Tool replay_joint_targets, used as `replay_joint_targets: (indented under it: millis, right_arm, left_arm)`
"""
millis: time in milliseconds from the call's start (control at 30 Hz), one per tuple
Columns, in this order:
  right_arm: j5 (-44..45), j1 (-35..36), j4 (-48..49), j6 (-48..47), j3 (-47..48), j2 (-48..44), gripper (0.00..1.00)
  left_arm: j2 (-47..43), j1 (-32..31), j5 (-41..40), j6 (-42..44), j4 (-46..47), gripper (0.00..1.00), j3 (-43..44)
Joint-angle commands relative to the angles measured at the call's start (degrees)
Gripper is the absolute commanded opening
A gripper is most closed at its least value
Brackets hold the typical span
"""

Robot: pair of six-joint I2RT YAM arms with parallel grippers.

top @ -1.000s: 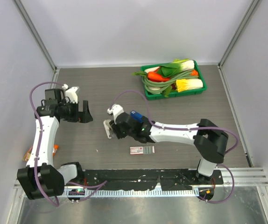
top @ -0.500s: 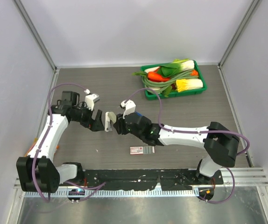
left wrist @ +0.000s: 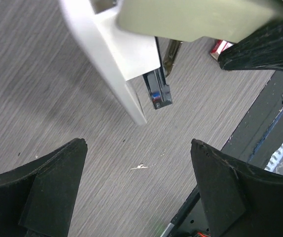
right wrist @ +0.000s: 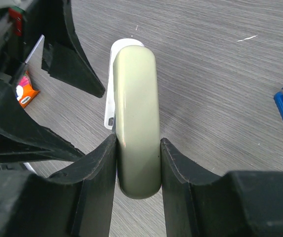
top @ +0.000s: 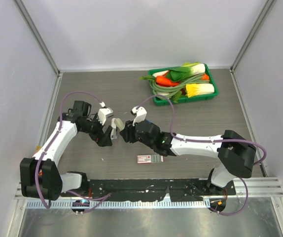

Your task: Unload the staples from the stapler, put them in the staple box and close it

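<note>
Presenting the stapler [right wrist: 136, 113] for emptying, as far as can be judged; not yet drawing any staples out. Next, probably needing to close the left gripper [left wrist: 137, 148] on the dark tray end just ahead of its fingers and to pull along the tray's length, while bracing the stapler firmly.

Holding the left gripper wide apart, gripping and touching nothing, hovering just beside the stapler. Clamping the stapler in the right gripper [right wrist: 137, 148], jaws partly closed, both fingers pressing the sides of the pale green top near its front, the rear pointing away. Showing the tray [left wrist: 157, 91] sticking out under the white base, just beyond the left fingertips. Not being able to tell whether staples are inside. Leaving the box [top: 150, 158] on the table, near the right gripper. Noticing one tiny silvery strip [left wrist: 139, 167], maybe a staple, on the table below the left gripper's gap.
</note>
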Motion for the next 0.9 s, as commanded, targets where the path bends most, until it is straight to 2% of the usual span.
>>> replay_joint_targets:
  millis: [0,167,467,500,600,633,667,700,867]
  right_arm:
    - [-0.62,0.17,6.24,2.52,-1.61,-3.51,0.01]
    - [-2.12,0.17,6.95,3.66,-3.46,-5.09,0.01]
    - [-3.97,0.17,10.55,6.74,-6.19,-5.88,0.01]
    - [-4.4,0.17,10.73,6.83,-6.19,-5.8,0.01]
    - [-5.02,0.17,10.99,7.18,-6.36,-5.97,0.01]
    - [-5.11,0.17,10.99,7.27,-6.45,-6.23,0.01]
    - [-5.11,0.26,10.9,7.18,-6.63,-6.32,0.01]
    - [-5.11,0.18,10.82,7.27,-6.89,-6.58,0.01]
    - [-5.72,0.17,10.03,7.53,-9.17,-8.86,0.01]
  left_arm:
    - [-0.03,-2.21,-1.52,0.3,6.1,0.91,-1.93]
    - [-1.35,-2.66,-2.05,0.38,10.86,0.95,-4.13]
    - [-2.32,-5.73,-1.88,2.15,12.45,0.82,-5.8]
    - [-2.14,-6.0,-1.79,2.15,12.45,0.79,-5.89]
    - [-1.0,-6.96,-2.14,2.41,12.36,0.58,-5.8]
    - [-0.65,-7.14,-2.49,2.76,12.27,0.36,-5.72]
    - [-0.21,-7.31,-2.66,2.94,12.18,0.28,-5.63]
    - [0.32,-7.4,-2.93,3.11,11.84,0.24,-5.54]
    - [0.06,-7.4,-4.51,2.68,13.31,0.24,-6.33]
